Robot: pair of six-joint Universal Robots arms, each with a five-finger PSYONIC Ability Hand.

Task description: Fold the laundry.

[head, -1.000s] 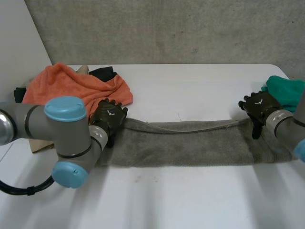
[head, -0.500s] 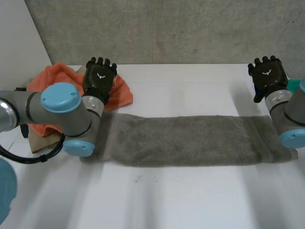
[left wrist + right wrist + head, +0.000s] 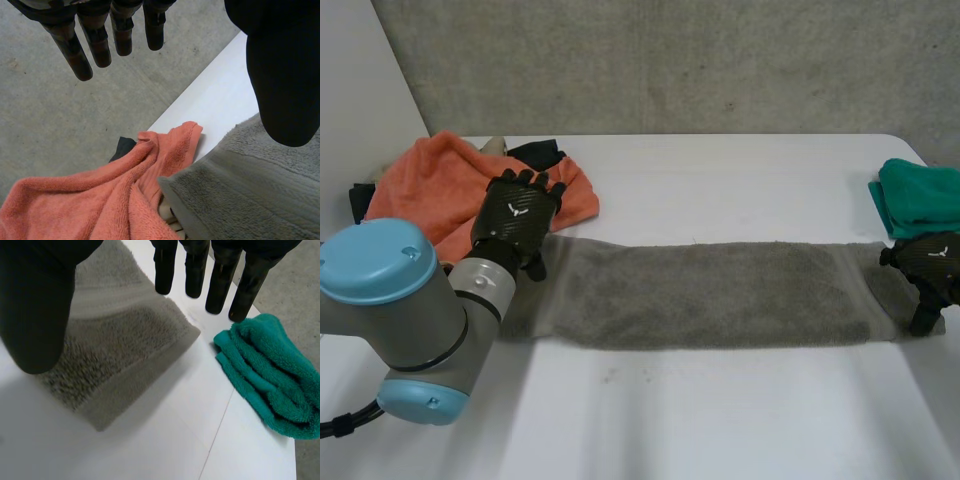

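Just off the left end of the grey towel (image 3: 700,295) sits a heap of orange cloth (image 3: 435,185), and the towel's far corner there lies against it. The left hand (image 3: 517,215) hovers over that same end, its fingers (image 3: 82,60) straight and well apart from the thumb, with nothing in its grasp. The towel lies flat across the white table (image 3: 720,420) as a long narrow strip, and looks to me already doubled lengthwise. Above its right end hangs the right hand (image 3: 930,262), likewise open and empty. Beyond that end, apart from the grey towel, rests a folded teal towel (image 3: 920,195).

I'd say the job stands between folds: the strip is laid out and the crosswise fold not yet begun. The next move calls for the right hand to come down, take the right end and drag the towel to the right.
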